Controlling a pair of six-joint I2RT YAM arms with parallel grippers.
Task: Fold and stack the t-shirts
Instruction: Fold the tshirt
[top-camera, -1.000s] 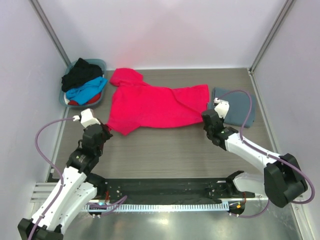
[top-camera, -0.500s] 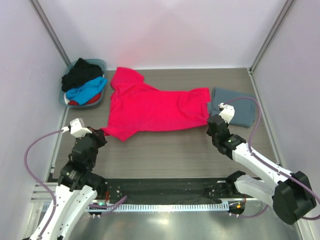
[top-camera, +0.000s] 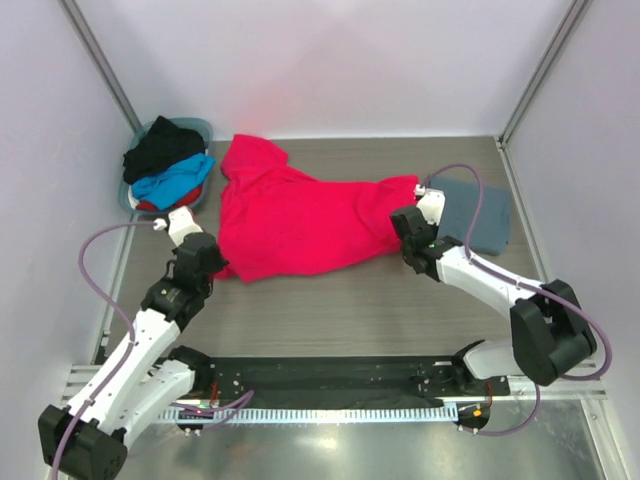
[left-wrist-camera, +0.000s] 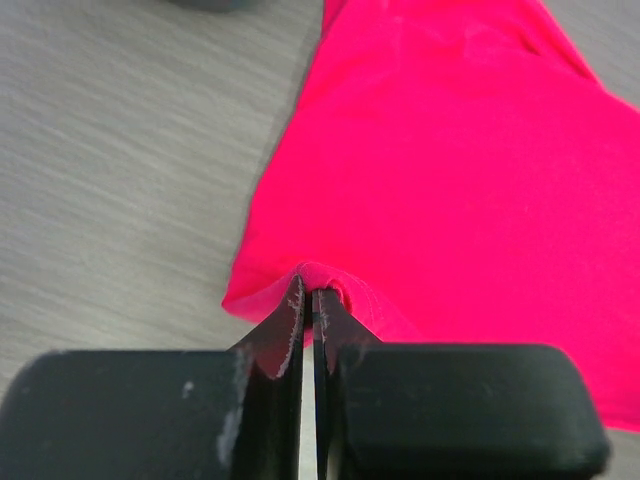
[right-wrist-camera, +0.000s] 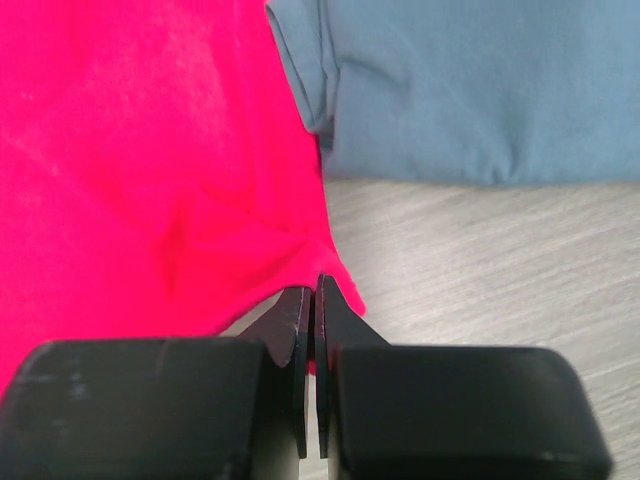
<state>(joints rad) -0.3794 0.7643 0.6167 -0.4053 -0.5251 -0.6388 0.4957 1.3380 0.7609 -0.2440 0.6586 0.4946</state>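
Note:
A bright red-pink t-shirt (top-camera: 300, 215) lies spread across the middle of the table, its sleeve toward the back left. My left gripper (top-camera: 213, 262) is shut on the shirt's near left corner (left-wrist-camera: 320, 275). At the shirt's near right corner (right-wrist-camera: 325, 262) my right gripper (top-camera: 403, 248) is shut on the cloth. A folded slate grey-blue t-shirt (top-camera: 475, 212) lies flat just right of the red-pink one, and it fills the upper right of the right wrist view (right-wrist-camera: 470, 90).
A grey basket (top-camera: 150, 140) at the back left holds a black t-shirt (top-camera: 160, 150), a bright blue one (top-camera: 172, 183) and a red one (top-camera: 160, 205). White walls with metal posts enclose the table. A black rail (top-camera: 330, 375) runs along the near edge.
Both grippers still hold the near edge of the red-pink shirt, which is still spread out. The left arm moved slightly back in; the right moved slightly left, still at the edge of the grey-blue shirt.

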